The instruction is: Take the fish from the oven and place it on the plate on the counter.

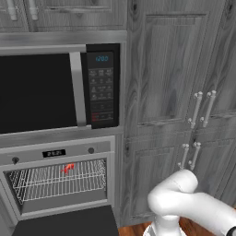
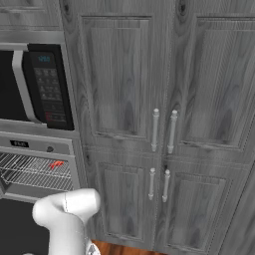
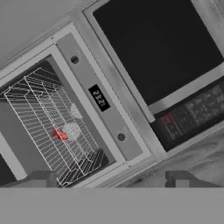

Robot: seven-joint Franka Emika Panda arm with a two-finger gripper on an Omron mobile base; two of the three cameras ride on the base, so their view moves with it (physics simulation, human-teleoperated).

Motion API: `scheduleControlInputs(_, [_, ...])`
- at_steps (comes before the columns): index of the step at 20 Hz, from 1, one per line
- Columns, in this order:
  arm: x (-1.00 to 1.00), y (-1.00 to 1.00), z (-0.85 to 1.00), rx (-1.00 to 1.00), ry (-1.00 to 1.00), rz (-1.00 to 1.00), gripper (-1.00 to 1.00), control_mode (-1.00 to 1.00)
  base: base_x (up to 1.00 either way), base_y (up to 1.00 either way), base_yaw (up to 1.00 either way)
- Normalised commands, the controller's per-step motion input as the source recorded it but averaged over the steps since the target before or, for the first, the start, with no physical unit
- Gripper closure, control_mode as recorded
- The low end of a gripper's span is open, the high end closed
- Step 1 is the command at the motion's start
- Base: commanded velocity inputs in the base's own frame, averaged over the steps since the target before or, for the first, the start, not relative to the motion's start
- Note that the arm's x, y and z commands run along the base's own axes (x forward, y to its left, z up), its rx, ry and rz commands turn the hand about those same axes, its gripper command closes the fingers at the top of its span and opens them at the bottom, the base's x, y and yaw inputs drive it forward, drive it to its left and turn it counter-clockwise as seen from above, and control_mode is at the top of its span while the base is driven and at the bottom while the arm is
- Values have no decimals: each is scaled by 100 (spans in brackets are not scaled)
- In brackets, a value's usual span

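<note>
Hand view is showing the gripper [image 3: 111,178] standing wide open with its 2 fingertips [image 3: 41,178] gripping nothing, facing the oven [image 3: 65,127] (door down). Inside the oven, the fish [image 3: 60,135] is lying on the wire rack [image 1: 60,179]. Above the oven, the microwave [image 1: 55,90] is sitting shut.

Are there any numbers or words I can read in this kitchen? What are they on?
Microwave clock: bluish digits, too blurred to read for sure.
Microwave keypad: button labels too small to read.
Oven display: light digits on black, too blurred to read.
Nothing else carries writing: none on the cabinet doors or the fish.
</note>
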Motion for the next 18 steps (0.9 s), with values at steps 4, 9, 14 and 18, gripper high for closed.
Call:
scheduleControlInputs(4, [0,0,44,-1,36,14,-100,-100,0,0,0])
scheduleControlInputs(9, [0,0,35,-2,33,17,-100,-100,0,0,0])
scheduleControlInputs(14, [15,-3,18,-2,25,15,-100,-100,0,0,0])
scheduleControlInputs(18, [59,-25,0,0,2,10,-100,-100,0,0,0])
